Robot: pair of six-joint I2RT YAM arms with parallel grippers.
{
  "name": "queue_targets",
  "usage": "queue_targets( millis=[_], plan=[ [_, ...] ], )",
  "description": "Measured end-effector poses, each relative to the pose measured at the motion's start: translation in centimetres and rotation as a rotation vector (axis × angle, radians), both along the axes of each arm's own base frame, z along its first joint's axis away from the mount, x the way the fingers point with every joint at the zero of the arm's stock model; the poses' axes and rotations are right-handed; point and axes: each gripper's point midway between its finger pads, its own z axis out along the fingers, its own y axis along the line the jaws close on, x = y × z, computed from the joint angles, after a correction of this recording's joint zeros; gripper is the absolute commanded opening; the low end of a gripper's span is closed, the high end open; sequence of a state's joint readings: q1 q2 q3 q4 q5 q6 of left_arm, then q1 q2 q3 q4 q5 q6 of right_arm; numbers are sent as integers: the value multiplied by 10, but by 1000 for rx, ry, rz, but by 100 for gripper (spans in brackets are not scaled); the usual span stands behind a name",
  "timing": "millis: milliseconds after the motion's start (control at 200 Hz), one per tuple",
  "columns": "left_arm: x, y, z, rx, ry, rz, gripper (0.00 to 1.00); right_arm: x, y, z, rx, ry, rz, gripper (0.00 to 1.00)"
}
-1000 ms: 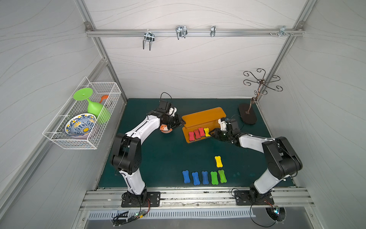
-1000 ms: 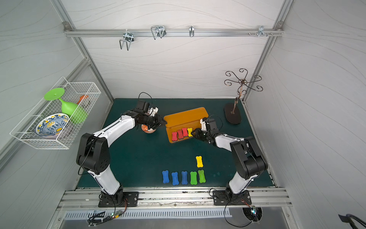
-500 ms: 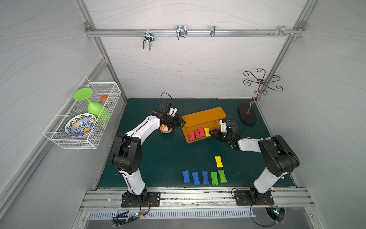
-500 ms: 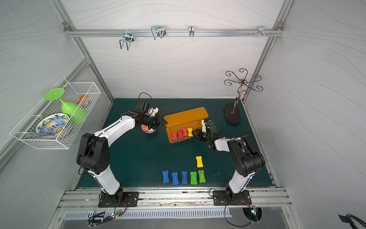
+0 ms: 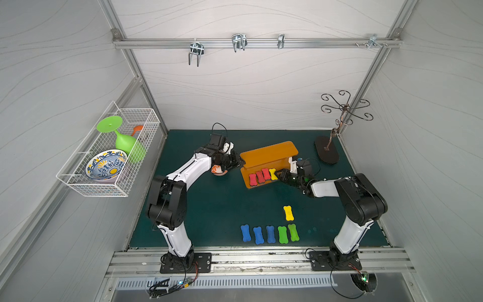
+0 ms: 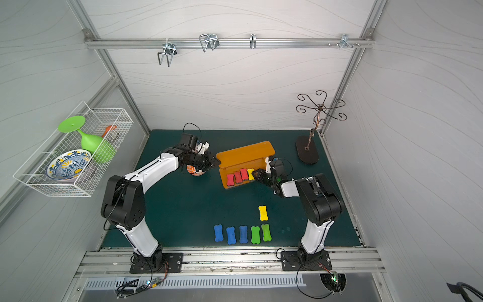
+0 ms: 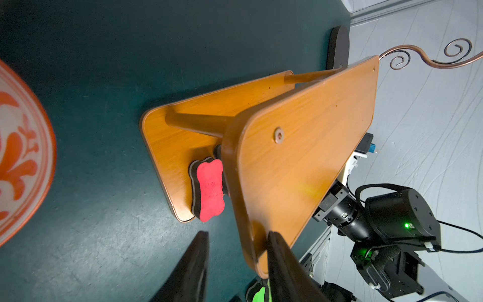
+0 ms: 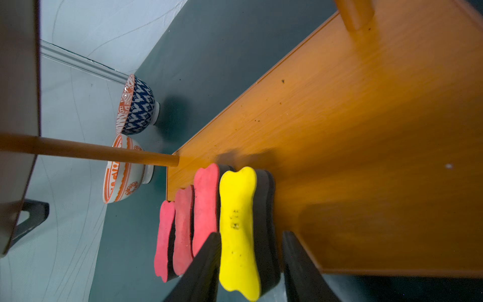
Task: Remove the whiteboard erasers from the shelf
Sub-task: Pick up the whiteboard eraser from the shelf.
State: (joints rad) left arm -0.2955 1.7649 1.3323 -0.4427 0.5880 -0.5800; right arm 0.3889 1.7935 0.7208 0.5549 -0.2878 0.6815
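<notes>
The orange shelf (image 5: 269, 154) stands mid-mat. Its lower board carries three red whiteboard erasers (image 5: 260, 177) and a yellow one (image 5: 273, 174) in a row. My right gripper (image 5: 280, 174) (image 8: 251, 234) is open and straddles the yellow eraser (image 8: 239, 222): one finger touches its yellow face, the other stands just clear of its dark underside. My left gripper (image 5: 239, 163) (image 7: 237, 234) is open with a corner of the shelf's top board (image 7: 300, 157) between its fingers. Three blue erasers (image 5: 258, 234), two green (image 5: 287, 233) and one yellow (image 5: 288, 213) lie on the mat near the front.
An orange-patterned bowl (image 5: 219, 171) sits under my left wrist, and a blue-patterned bowl (image 8: 137, 104) stands beside it. A white wire basket (image 5: 78, 183) on the left wall holds a green goblet and a bowl. A metal jewellery stand (image 5: 326, 154) stands at the back right.
My right gripper has slid in towards the shelf until its fingers sit around the yellow eraser, and its jaws have widened a little. The left arm has not moved.
</notes>
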Motion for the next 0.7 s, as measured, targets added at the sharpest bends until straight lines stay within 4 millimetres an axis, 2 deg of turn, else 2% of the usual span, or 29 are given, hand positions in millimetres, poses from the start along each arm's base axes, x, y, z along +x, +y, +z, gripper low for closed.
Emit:
queue_targets(
  millis=[265, 580, 700],
  plan=[
    [0, 0, 0, -1, -1, 0, 40, 8, 4, -10, -11, -13, 16, 28],
    [0, 0, 0, -1, -2, 0, 40, 8, 7, -5, -37, -57, 40, 0],
    [0, 0, 0, 0, -3, -1, 41, 4, 8, -4, -68, -60, 46, 0]
  ],
)
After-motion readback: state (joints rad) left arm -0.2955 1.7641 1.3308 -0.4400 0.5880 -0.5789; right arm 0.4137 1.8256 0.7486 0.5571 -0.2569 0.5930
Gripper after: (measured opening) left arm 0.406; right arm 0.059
